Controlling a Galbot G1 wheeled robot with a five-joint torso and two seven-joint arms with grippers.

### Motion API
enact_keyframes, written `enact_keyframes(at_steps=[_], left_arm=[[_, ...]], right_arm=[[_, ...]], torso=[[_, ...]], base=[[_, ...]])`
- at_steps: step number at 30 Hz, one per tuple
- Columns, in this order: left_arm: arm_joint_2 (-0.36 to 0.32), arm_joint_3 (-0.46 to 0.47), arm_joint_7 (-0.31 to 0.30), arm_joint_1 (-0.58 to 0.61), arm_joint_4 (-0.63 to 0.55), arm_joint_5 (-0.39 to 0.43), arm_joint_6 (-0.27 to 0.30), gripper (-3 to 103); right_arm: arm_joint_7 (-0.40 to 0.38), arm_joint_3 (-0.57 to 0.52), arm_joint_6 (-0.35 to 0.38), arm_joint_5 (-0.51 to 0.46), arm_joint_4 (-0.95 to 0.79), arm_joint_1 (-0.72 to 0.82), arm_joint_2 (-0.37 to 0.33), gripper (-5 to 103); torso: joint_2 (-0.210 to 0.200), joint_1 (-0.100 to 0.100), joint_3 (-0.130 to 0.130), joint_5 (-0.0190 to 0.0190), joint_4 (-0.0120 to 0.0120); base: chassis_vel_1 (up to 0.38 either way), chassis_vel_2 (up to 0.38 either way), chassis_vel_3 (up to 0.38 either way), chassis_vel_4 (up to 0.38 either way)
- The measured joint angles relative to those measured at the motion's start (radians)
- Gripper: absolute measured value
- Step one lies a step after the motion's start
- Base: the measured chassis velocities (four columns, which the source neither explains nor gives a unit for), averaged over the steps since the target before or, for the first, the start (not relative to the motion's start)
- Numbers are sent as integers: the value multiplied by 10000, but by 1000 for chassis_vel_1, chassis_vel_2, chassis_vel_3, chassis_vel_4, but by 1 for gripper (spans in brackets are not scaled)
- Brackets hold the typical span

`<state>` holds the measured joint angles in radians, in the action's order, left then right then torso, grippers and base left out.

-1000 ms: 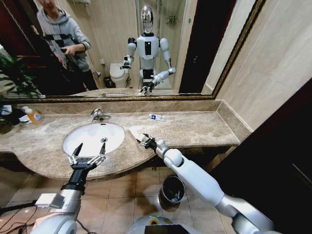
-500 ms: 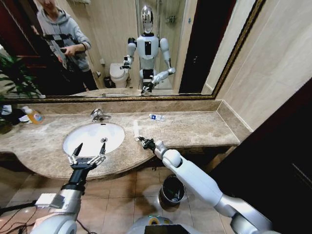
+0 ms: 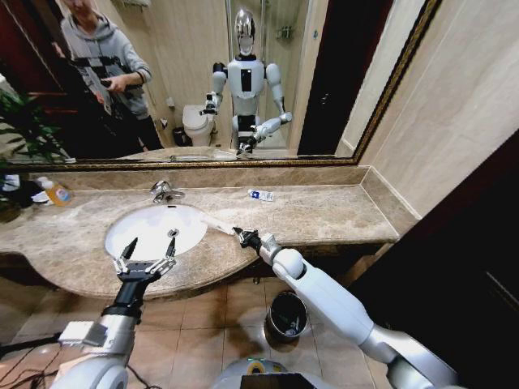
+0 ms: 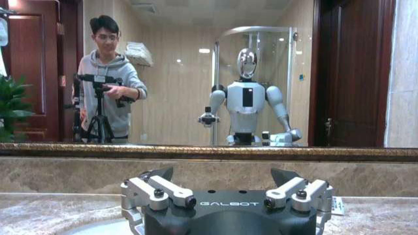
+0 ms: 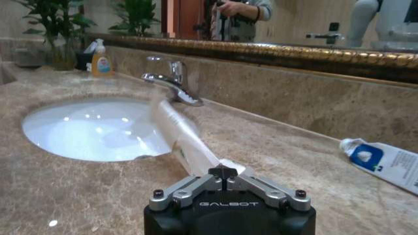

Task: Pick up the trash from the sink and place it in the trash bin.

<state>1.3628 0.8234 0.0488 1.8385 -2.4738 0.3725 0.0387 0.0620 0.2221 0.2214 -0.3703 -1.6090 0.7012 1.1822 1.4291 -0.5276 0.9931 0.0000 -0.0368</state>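
The right end effector [image 3: 243, 236] sits over the front edge of the beige-brown marble table [image 3: 324, 212], just beside the white oval sink [image 3: 154, 229] at its three o'clock side. Its fingers are clenched on one end of a long, thin white sachet [image 3: 217, 224], which sticks out from the tips toward ten o'clock and reaches over the basin rim. In the right wrist view the same sachet [image 5: 183, 137] runs forward from the closed fingertips toward the chrome faucet [image 5: 171, 84].

The left end effector [image 3: 144, 258] hovers at the sink's six o'clock edge, fingers spread wide and holding nothing.

A white-and-blue tube [image 3: 261, 195] lies on the table at about two o'clock from the basin, well apart from both arms. The small round dark trash bin with a shiny rim [image 3: 286, 315] stands on the tiled floor, below the table edge and under the right forearm.

The step in hand looks like the carry: the sachet is gripped and off the basin. The next move likely calls for drawing the arm back clear of the table edge, lowering it over the bin's mouth, and keeping the floppy strip from snagging on the rim.
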Motion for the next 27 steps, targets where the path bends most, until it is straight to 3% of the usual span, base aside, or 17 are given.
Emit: enact_keyframes(at_steps=[13, 27], left_arm=[[0, 0, 0, 0, 0, 0, 0, 100], [0, 0, 0, 1, 0, 0, 0, 100]], right_arm=[[74, -777, -135, -398, -660, 319, -642, 0], [321, -3110, -306, -957, -2672, 1942, -1984, 0]], torso=[[0, 0, 0, 0, 0], [2, 0, 0, 2, 0]], base=[[0, 0, 0, 0], [0, 0, 0, 0]])
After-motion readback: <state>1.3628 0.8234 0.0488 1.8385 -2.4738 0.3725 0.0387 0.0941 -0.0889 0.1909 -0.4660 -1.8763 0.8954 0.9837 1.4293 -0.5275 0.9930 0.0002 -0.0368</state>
